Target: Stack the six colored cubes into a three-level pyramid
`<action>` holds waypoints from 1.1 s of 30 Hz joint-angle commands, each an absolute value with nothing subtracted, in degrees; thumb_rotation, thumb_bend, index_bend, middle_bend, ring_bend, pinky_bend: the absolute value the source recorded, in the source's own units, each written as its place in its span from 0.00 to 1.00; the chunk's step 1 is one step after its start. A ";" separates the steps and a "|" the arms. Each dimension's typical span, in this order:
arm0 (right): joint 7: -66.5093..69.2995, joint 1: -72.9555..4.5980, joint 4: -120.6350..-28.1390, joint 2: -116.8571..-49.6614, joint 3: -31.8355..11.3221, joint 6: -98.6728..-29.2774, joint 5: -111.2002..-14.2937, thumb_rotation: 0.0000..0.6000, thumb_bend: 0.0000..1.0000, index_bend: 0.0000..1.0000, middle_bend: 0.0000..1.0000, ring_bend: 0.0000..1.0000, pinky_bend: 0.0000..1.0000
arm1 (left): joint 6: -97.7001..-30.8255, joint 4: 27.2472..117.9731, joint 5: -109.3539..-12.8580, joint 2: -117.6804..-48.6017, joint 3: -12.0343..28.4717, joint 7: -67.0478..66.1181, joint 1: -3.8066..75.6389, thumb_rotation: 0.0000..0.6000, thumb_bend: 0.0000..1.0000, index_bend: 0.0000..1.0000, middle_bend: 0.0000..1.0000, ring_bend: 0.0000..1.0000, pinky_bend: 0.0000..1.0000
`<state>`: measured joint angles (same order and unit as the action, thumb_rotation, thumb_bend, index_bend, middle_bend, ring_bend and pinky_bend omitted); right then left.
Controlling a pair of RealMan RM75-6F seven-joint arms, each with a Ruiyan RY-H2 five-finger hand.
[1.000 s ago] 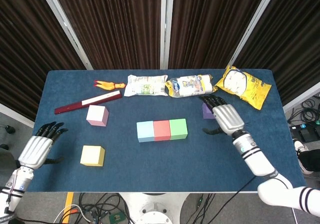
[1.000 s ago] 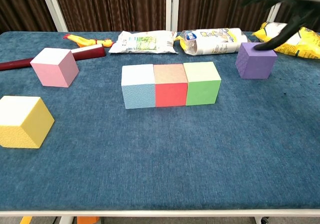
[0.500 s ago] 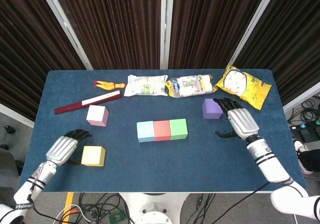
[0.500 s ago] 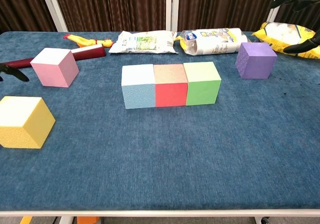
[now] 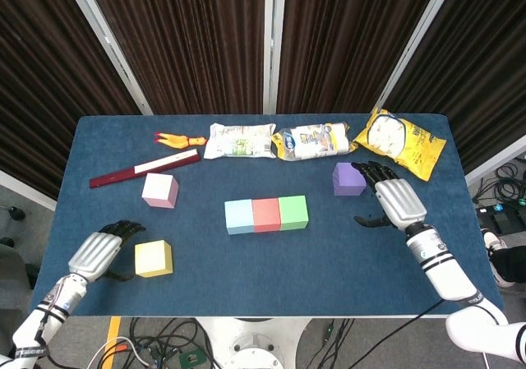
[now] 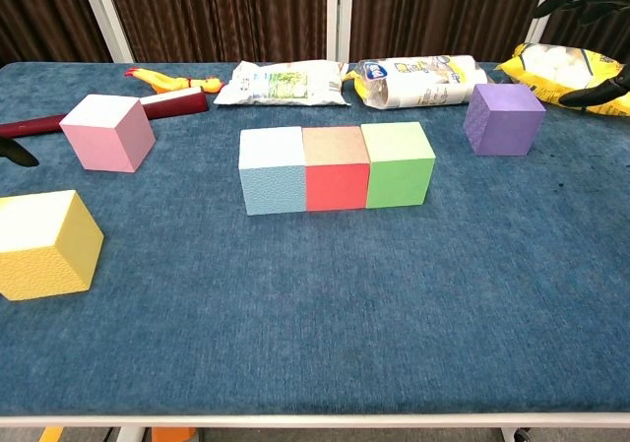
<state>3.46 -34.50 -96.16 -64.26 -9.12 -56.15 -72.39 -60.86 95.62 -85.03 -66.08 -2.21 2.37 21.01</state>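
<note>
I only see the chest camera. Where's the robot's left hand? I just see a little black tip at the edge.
Observer: In the head view, the left hand is just left of the yellow cube, close beside it. I can't tell if it touches.
Operator: And the other hand? I only see bits up in the corner.
Observer: The right hand is to the right of the purple cube, apart from it, with its fingers spread and nothing in them.

Bright even overhead light, soft shadows, sharp focus, no glare.
</note>
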 commanded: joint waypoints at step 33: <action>8.44 -31.89 -94.42 -63.19 -10.23 -58.20 -73.62 1.00 0.10 0.00 0.11 0.00 0.10 | -59.77 103.47 -78.14 -70.03 7.38 1.33 27.15 1.00 0.00 0.44 0.47 0.43 0.68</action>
